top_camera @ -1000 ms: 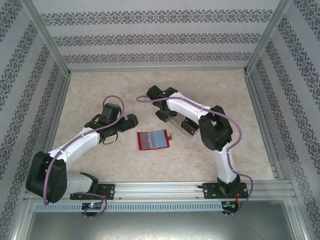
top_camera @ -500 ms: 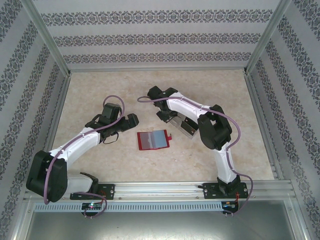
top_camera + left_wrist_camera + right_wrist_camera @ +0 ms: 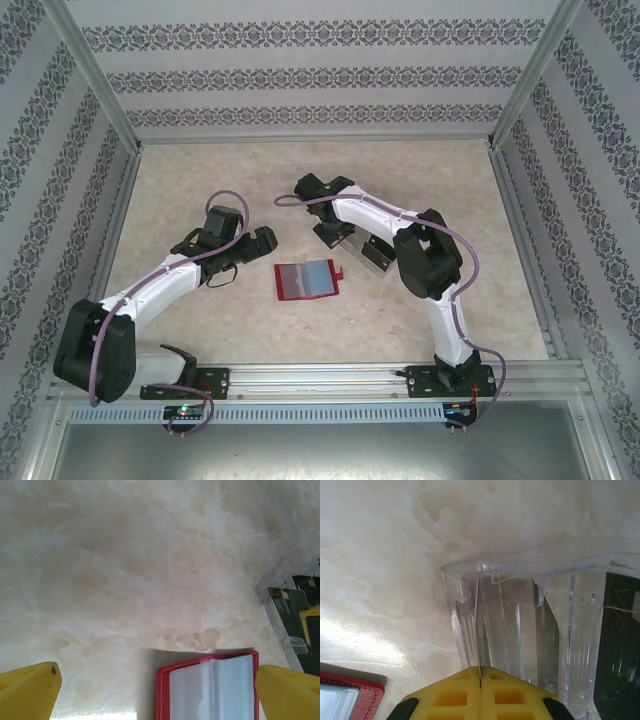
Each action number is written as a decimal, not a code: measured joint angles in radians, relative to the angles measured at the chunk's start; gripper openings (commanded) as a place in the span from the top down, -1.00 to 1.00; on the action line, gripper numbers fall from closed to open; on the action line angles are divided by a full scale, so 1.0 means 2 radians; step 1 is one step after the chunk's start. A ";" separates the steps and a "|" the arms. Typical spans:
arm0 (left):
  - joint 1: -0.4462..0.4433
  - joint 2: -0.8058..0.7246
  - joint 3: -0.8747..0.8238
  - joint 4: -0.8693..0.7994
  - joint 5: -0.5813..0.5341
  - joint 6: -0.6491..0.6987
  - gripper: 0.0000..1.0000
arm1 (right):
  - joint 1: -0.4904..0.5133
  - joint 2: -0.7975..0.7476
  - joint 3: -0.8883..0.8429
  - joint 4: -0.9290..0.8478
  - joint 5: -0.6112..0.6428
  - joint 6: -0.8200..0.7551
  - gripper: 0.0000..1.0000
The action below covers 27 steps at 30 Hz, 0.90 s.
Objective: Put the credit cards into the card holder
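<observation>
Marbled beige table (image 3: 200,170): red card holder (image 3: 308,281) lies open; left gripper (image 3: 157,687) gapes (2 fingers (image 3: 30,692) apart), right gripper (image 3: 480,674) pinches 1 edge-on credit card (image 3: 478,630) at clear rack (image 3: 520,575).

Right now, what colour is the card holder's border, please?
Red; the card holder shows best in the left wrist view.

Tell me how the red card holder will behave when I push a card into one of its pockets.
It is likely to slide: the card holder lies open and flat on the smooth table with nothing pinning it, and the left gripper hovers open near it. Its pockets look like thin film, so they are probably floppy. It looks thin, so it is probably light.
</observation>
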 measured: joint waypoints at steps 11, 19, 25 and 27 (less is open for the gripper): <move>0.000 0.005 0.001 0.000 0.003 0.000 -1.00 | 0.000 0.000 0.027 -0.018 0.000 -0.005 1.00; 0.000 0.010 0.012 -0.003 0.011 0.008 -1.00 | 0.009 -0.015 0.063 -0.034 0.002 -0.007 1.00; -0.006 0.019 0.035 -0.035 0.020 0.041 -1.00 | 0.034 -0.063 0.088 -0.040 -0.001 -0.002 1.00; -0.019 0.021 0.049 -0.057 0.011 0.057 -1.00 | 0.039 -0.088 0.088 -0.037 -0.012 0.007 1.00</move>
